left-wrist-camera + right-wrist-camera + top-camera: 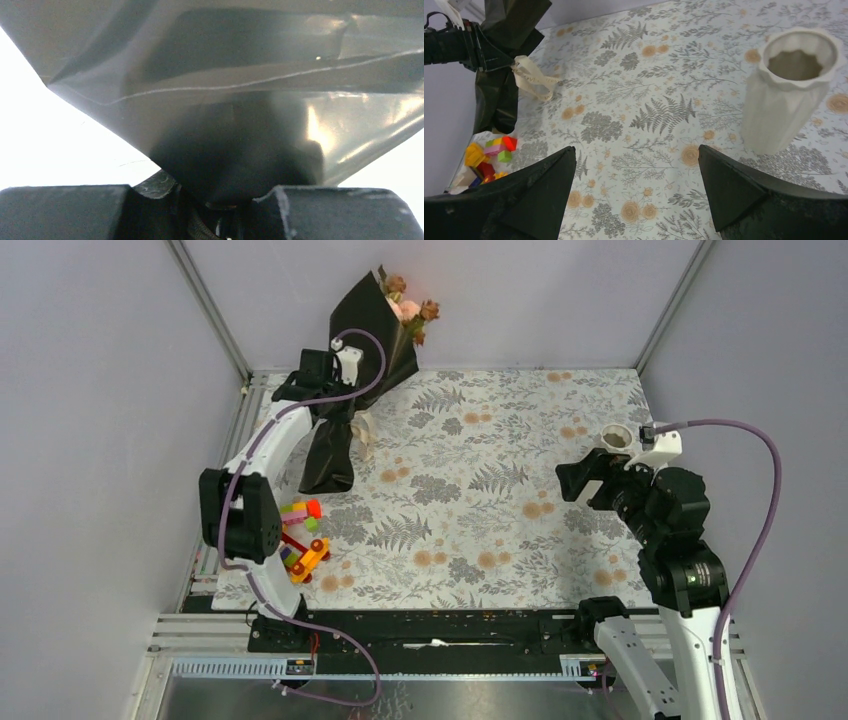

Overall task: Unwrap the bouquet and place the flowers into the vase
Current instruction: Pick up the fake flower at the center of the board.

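Top external view: left hand (494, 52) clamps the glossy black paper bouquet of peach roses (372, 320), not yet unwrapped, far-left above the table (480, 540); right hand (636, 155) gapes beside the empty white ribbed vase (617, 437).

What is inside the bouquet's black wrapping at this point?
At the mouth of the bouquet, peach-pink and brownish flowers poke out. Their stems cannot be seen: the black paper covers them, and the left pincer grips it.
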Motion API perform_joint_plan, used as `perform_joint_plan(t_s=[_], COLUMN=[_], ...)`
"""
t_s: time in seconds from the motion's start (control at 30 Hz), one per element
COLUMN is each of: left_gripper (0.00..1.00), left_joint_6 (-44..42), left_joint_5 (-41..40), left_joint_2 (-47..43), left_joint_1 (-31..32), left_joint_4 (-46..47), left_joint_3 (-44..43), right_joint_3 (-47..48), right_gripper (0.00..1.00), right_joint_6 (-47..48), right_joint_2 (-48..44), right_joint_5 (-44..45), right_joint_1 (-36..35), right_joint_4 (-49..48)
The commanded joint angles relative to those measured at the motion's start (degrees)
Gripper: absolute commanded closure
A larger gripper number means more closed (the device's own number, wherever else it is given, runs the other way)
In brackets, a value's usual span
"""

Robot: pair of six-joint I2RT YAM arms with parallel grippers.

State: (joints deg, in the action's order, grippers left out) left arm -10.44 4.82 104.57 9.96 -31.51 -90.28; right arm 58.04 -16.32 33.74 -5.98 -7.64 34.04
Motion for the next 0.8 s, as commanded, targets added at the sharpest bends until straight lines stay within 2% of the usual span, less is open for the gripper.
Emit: perform_joint_plan(t_s=[0.0,0.2,0.37,0.5,0.6,0.77], left_gripper=[0.8,0.8,0.79,0.78,0.77,0.77], left_joint_6=[9.8,21.81,31.01,38.57,43.06,51.36], left_joint_5=[10.46,18.47,24.86,30.33,33.15,36.54], left_joint_2=[-9.55,-19.33,-28.36,-34.91,-38.75,-43.77], left_joint_1=[-0.2,0.57,1.89,2.77,3.42,4.37], left_joint_4=[10.51,19.88,27.85,36.35,41.01,48.69], left_joint_3=[2.59,11.42,18.85,24.93,28.63,33.71], right_joint_3=[4.93,7.65,10.45,11.52,11.97,15.89], right_gripper=[0.01,0.01,0.01,0.01,0.01,0.01], right_joint_6=[-0.71,-8.6,-12.19,-16.44,-19.17,-21.63], right_joint_2=[3.57,11.68,19.13,26.21,31.7,40.58], right_joint_5=[-7.97,-17.44,-11.99,-11.57,-11.45,-13.72], right_joint_1=[-0.36,-3.23,-15.77,-23.54,-27.86,-31.59], right_joint_4=[-2.35,-10.24,-18.77,-29.06,-38.05,-46.03])
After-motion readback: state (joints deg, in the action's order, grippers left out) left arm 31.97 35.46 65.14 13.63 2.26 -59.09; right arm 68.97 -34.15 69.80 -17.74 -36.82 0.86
